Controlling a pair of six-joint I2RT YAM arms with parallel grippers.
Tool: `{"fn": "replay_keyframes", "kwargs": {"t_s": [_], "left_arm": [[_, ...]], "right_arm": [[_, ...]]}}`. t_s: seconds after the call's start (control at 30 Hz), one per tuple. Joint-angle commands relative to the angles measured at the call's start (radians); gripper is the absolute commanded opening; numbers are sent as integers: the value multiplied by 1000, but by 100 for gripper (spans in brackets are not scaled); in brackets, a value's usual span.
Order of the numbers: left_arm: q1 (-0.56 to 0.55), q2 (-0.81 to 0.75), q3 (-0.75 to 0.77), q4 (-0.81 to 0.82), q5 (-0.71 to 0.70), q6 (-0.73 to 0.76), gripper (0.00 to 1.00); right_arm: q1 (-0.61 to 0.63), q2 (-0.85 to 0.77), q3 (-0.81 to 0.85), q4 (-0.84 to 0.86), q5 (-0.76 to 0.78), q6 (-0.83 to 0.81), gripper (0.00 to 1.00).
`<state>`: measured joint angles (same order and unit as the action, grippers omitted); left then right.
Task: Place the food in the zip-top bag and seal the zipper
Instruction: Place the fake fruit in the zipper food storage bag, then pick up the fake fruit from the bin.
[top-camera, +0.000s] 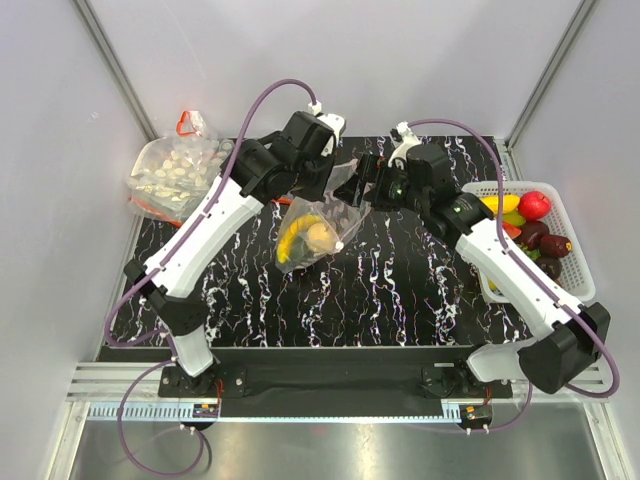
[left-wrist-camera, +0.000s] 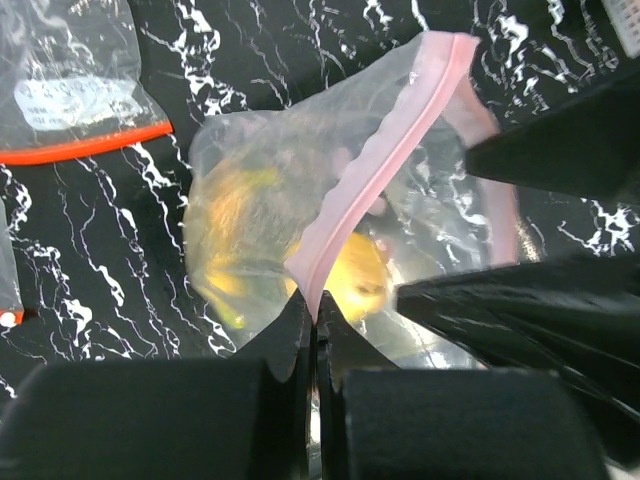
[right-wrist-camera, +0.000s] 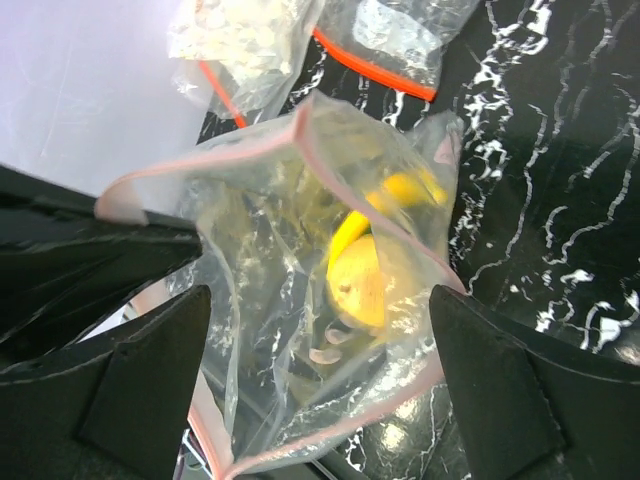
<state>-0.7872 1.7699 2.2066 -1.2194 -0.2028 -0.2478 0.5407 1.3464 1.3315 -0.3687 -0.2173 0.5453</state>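
Left wrist view showed a danger: the thin zipper could slide out of the left fingers, because yellow food weighed down the floppy zip-top bag between both arms, mid-worktop. Those fingers were squeezed shut on it. The right fingers stood wide apart around the bag's mouth, gripping nothing.

The right gripper has its two black fingers wide apart, at 7 and 5 o'clock. Between them is a clear bag, its pink-edged mouth open, with yellow food inside. At 9 o'clock the left gripper meets the bag's rim. At 12 o'clock lie other bags with orange strips.
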Motion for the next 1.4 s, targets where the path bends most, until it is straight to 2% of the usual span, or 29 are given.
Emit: {"fn": "replay_keyframes", "kwargs": {"t_s": [0.0,0.1,0.23,0.37,0.43,0.57,0.67,0.87,0.97,1.07,1.17,1.2,1.37], "left_arm": [[22,-43,-37,69,36,-5,0],[31,-62,-116,116,36,-13,0],[39,-93,-224,193,36,-24,0],[37,-113,-266,231,32,-24,0],[39,-128,-306,270,31,-19,0],[39,-184,-361,320,14,-10,0],[39,-233,-413,372,-4,-5,0],[40,-302,-512,468,-9,2,0],[40,-314,-527,480,-6,2,0],[39,-328,-541,495,19,16,0],[39,-337,-541,494,19,16,0],[39,-342,-545,498,10,15,0],[39,-359,-556,505,-10,4,0]], "right_arm": [[7,-67,37,-15,59,-33,95],[8,-81,60,-76,88,-36,86],[7,-128,35,-124,159,-45,82],[1,-164,26,-211,359,-71,79],[-31,-161,25,-266,407,-80,79],[-226,-155,-8,-297,337,-91,77],[-372,-150,-37,-318,373,-102,77],[-693,-99,-87,-312,335,-73,81],[-772,-69,-109,-285,320,-27,87],[-777,-43,-114,-285,347,13,93],[-777,-24,-112,-318,450,63,96],[-777,-18,-118,-335,485,73,100],[-783,-9,-163,-340,670,120,100]]}}
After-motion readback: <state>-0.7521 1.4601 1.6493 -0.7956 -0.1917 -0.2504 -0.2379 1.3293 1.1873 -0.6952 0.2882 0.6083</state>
